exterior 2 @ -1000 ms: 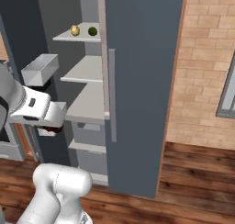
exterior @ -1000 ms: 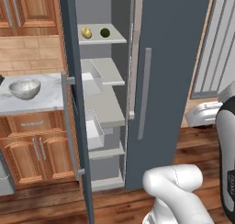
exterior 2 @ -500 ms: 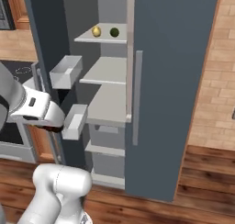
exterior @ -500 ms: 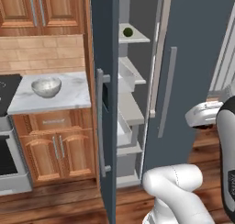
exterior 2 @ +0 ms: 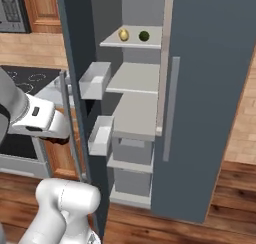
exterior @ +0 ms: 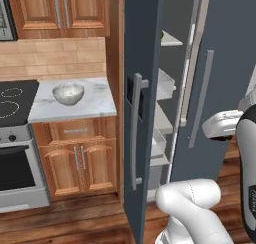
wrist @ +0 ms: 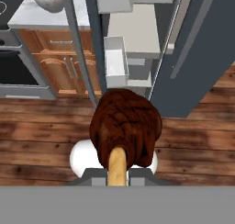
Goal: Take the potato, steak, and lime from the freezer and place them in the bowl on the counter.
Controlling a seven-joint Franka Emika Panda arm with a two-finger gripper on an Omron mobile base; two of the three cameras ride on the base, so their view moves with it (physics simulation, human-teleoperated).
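My gripper (wrist: 117, 172) is clamped tight on the steak (wrist: 126, 129), a dark brown-red slab with a pale tan edge running down toward my fingertips, sitting dead centre in the hand view and hanging over the wooden floor (wrist: 193, 145). Up at twelve o'clock from the steak stands the freezer (exterior 2: 210, 88) with its door (exterior: 142, 103) swung open, white door bins (wrist: 115, 62) just above the meat and the light grey shelves (exterior 2: 135, 108) beyond them. In the right base view the potato (exterior 2: 123, 35) and the lime (exterior 2: 144, 36) sit side by side on the top shelf, the lime at three o'clock of the potato, near each other but not touching. Over in the left base view the bowl (exterior: 68, 93) rests on the marble counter (exterior: 97, 105), at about nine o'clock from the open door's long bar handle (exterior: 134, 133), with the black stovetop (exterior: 15, 100) just beside the counter on its nine o'clock side and reddish wooden cabinets (exterior: 80, 158) under it. In the hand view that same bowl peeks in at eleven o'clock, well apart from the steak.
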